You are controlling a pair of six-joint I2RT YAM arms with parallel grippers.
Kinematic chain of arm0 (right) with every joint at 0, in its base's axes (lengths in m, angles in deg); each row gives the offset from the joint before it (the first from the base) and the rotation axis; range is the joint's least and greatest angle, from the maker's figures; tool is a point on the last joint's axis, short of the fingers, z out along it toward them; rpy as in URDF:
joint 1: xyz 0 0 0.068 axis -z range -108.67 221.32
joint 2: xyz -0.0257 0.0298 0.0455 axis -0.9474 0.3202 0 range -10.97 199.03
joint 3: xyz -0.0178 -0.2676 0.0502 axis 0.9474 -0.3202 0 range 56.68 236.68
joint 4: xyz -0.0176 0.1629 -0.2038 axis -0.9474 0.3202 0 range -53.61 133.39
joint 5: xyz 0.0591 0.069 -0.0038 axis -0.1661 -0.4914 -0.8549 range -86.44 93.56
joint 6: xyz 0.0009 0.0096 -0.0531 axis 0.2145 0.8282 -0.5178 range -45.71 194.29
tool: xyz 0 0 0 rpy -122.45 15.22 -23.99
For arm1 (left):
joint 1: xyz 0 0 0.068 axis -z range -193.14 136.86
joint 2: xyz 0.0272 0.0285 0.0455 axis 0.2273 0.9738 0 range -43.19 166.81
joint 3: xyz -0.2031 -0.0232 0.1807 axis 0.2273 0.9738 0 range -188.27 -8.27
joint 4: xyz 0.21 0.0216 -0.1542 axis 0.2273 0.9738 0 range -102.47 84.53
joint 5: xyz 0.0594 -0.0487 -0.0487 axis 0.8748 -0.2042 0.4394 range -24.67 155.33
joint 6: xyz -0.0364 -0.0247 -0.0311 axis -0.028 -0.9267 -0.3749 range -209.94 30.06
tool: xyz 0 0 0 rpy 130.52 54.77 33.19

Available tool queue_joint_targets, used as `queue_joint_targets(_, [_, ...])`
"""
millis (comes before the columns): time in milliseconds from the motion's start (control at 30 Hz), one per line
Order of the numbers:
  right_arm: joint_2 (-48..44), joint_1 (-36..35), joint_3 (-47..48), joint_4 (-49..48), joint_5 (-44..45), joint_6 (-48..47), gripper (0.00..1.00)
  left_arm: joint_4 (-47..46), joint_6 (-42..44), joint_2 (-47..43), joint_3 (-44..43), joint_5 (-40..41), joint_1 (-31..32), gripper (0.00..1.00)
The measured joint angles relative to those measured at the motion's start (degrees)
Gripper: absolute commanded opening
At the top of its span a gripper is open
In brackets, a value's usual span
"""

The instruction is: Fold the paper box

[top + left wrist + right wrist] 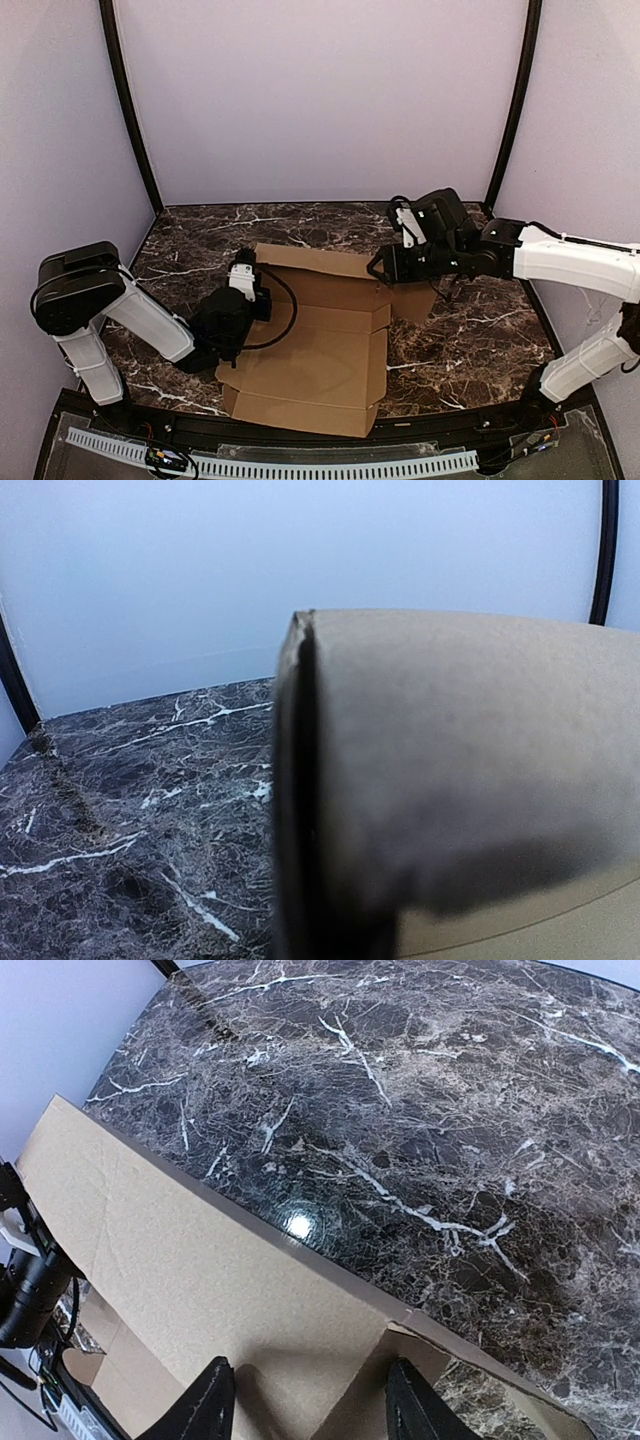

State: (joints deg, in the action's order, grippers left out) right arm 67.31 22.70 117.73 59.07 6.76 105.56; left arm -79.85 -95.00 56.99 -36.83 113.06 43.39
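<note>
Though mostly flat, plain brown paper box [320,370], far edge perhaps lifted

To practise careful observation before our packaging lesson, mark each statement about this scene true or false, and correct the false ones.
1. The paper box lies on a dark marble table. True.
2. The paper box is already folded shut. False: it is still an opened-out sheet with flaps.
3. The right gripper stands open. True.
4. The cardboard is printed blue. False: it is plain brown.
</note>
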Motion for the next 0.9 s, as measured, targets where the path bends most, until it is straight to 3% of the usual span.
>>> queue_joint_targets(600, [-2.0, 1.4, -3.8, -8.2, -4.9, 6.9, 0.53, -2.0, 1.4, 0.5, 0.3, 1.0, 0.9, 0.01])
queue_joint_targets(667, [-2.0, 2.0, -4.5, -9.6, -5.8, 7.7, 0.50, -2.0, 1.5, 0.5, 0.3, 1.1, 0.9, 0.01])
queue_joint_targets(900, [-2.0, 3.6, -6.3, -13.4, -8.7, 11.1, 0.18, -2.1, 1.5, 0.5, 0.3, 1.5, 1.0, 0.01])
